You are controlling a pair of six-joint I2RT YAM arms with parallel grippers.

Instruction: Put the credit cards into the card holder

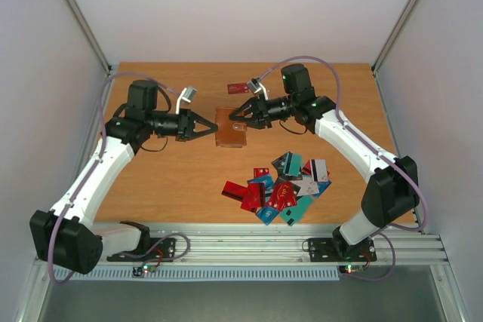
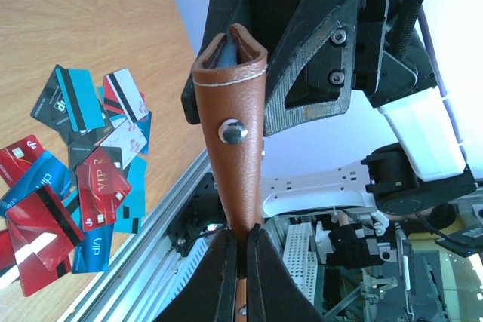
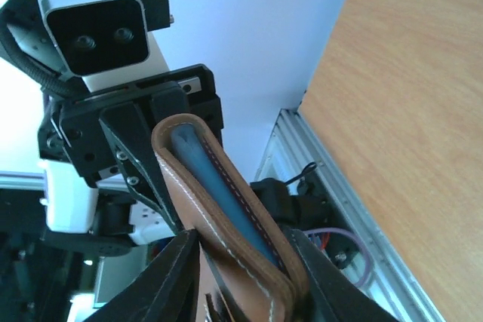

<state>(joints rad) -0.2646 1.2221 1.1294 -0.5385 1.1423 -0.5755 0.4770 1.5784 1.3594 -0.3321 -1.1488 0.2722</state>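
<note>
– Card holder [image 1: 230, 127], where is it, robot?

– It is up between my two hands, over the far middle of the table [image 1: 166, 179]. It is brown, with a little shiny stud [image 2: 233, 132] on its side.

– Who has it?

– Only my left hand. My left gripper [image 1: 205, 127] is pinched tight on one edge. My right gripper [image 1: 240, 115] has one finger on each side of the other edge, and it is still closing. I think that is not a grip yet.

– Which way does it point?

– Its long way runs from the near side of the table toward the far side. The open mouth looks to the far side of the table. I can see a blue card [image 3: 219, 186] tucked in the slot.

– And the credit cards [image 1: 281, 186]?

– Most lie in a messy pile on the table, red, teal, blue and white ones. The pile is nearer to my bases and over on my right arm's side. One red card [image 1: 237, 88] lies alone, just past the holder.

– So which arm goes for the next card?

– My right one, I think. It is closer to the pile, but the mouth does not face it. It would have to open first. My left hand could hold the mouth toward it. If the holder tips, a card may miss the slot.
</note>
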